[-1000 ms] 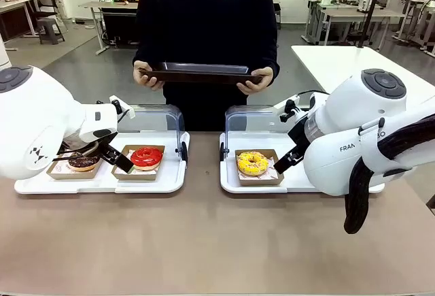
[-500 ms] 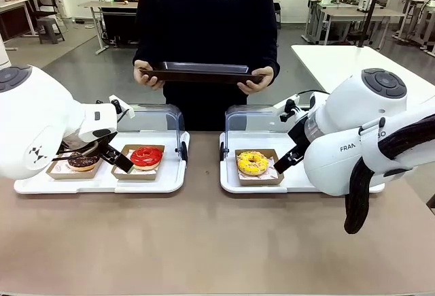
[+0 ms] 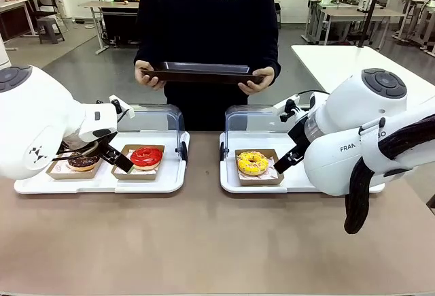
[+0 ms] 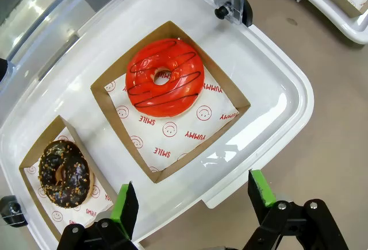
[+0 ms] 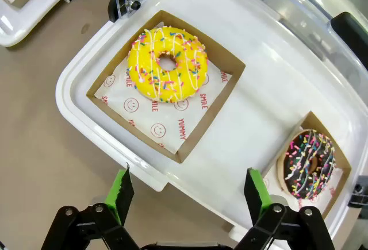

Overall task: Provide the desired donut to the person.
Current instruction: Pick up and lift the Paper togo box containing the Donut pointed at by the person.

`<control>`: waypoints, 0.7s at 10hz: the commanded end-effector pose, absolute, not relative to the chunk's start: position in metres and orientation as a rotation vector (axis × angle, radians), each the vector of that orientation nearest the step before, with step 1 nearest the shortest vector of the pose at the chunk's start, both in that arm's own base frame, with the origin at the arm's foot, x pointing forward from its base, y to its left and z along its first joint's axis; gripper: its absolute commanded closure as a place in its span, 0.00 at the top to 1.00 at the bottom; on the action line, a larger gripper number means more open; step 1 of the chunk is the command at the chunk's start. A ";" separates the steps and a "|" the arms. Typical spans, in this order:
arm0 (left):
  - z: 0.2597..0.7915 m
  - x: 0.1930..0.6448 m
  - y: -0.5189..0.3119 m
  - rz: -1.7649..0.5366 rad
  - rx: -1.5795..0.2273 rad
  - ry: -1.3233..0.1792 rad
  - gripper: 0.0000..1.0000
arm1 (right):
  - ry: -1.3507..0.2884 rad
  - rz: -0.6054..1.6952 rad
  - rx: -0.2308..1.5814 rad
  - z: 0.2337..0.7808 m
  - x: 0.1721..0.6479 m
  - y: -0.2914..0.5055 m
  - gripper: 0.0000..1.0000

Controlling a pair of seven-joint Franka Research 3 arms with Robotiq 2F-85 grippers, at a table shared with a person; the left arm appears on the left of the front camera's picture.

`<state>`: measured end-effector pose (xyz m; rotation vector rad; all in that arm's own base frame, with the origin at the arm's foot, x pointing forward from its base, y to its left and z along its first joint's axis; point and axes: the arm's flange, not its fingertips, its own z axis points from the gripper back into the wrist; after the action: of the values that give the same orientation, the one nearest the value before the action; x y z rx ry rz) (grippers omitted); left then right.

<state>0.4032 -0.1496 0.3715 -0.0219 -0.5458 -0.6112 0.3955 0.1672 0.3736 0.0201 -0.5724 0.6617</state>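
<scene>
The person (image 3: 206, 17) stands at the far side, both hands holding a dark flat tray (image 3: 200, 73) above the table. A red-glazed donut (image 3: 146, 156) (image 4: 164, 77) and a chocolate donut (image 3: 83, 162) (image 4: 63, 172) sit in cardboard boxes on the left white tray (image 3: 102, 186). A yellow sprinkled donut (image 3: 252, 162) (image 5: 167, 63) lies boxed on the right white tray (image 3: 231, 186), and a dark sprinkled donut (image 5: 310, 164) sits farther along it. My left gripper (image 3: 102, 156) (image 4: 192, 204) hovers open over the left tray's near rim. My right gripper (image 3: 284, 161) (image 5: 187, 195) hangs open above its tray's edge. Neither holds anything.
Both trays have clear hinged lids (image 3: 153, 116) (image 3: 255, 116) raised at the back. Bare brown tabletop (image 3: 204, 241) stretches in front of the trays. A white table (image 3: 340, 61) stands at the far right.
</scene>
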 end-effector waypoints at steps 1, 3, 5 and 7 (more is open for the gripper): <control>0.372 0.403 -0.150 -0.611 -0.022 -0.546 1.00 | -0.572 0.662 0.020 0.374 0.396 0.167 1.00; 0.404 0.381 -0.113 -0.593 -0.036 -0.515 1.00 | -0.557 0.766 0.127 0.421 0.375 0.131 1.00; 0.428 0.353 -0.068 -0.609 -0.114 -0.518 1.00 | -0.560 0.828 0.137 0.455 0.352 0.084 1.00; 0.435 0.336 -0.031 -0.632 -0.162 -0.556 1.00 | -0.601 0.872 0.173 0.471 0.339 0.038 1.00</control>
<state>0.3858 -0.0574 0.4563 -0.1232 -0.5421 -0.6066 0.3651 0.0709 0.4819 0.1638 -0.5916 0.8411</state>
